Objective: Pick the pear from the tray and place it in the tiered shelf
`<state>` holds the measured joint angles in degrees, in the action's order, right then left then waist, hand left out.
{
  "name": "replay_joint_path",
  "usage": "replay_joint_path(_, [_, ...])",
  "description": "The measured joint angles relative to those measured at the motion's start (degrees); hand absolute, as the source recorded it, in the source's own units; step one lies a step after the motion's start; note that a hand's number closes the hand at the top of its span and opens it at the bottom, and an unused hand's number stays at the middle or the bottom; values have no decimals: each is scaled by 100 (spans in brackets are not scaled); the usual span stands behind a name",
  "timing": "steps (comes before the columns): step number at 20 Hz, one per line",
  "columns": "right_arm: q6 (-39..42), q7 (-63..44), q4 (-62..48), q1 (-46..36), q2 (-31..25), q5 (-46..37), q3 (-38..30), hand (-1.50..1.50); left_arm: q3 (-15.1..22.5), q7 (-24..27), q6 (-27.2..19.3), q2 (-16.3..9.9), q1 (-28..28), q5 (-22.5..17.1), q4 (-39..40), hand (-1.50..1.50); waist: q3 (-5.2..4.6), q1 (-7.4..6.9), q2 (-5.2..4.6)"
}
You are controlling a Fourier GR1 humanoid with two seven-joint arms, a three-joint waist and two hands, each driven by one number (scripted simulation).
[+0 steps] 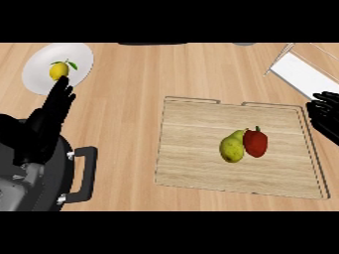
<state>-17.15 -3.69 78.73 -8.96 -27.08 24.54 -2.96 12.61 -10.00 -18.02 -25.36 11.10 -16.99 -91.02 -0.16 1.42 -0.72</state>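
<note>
Two fruits lie on the wooden tray (201,163): a yellow-green pear (232,148) and a red pepper (255,142), touching side by side near the tray's middle. Pear's long axis runs tilted from upright in the view, narrow stem end pointing up and right toward the pepper's top, fat end down-left.

White plate (39,74) at far left of the worktop (129,114) holds a lemon (58,70) with a green leaf. Left hand (44,126) shows above a black pot (77,173) at lower left, fingers straight and up, tips just short of the lemon.

Right hand (337,124) sits at the right edge, over the tray's right rim, fingers spread and relaxed, holding nothing. Pear lies to this hand's left and slightly lower in view, apart from it, with the pepper between. Tiered shelf (304,74) shows at upper right, beyond the right hand; nothing visible on the white tier in view.
</note>
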Motion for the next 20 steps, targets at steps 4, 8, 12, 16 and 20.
replay_joint_path(4, [-297, -129, 92, 136, 482, 572, -464, -150, -262, 5, 253, -20, 160, -224, 209, 0, 15, -30, 43])
replay_joint_path(8, [-181, -604, 803, 359, 316, 739, -568, -150, -415, 5, 447, 71, 194, -241, 302, 0, 14, -74, 68])
replay_joint_path(12, [118, -1768, 1237, 225, -368, 805, -301, -150, -505, 77, 594, 80, 260, -269, 493, 0, 6, -89, 75])
replay_joint_path(16, [680, -2837, 1360, -12, -1201, 599, 277, -150, -507, 98, 698, 84, 316, -288, 549, 0, -7, -202, 58])
replay_joint_path(20, [1307, -3692, 1508, -304, -2158, -1, 964, -150, -482, 67, 751, 85, 401, -279, 547, 0, -18, -318, 44])
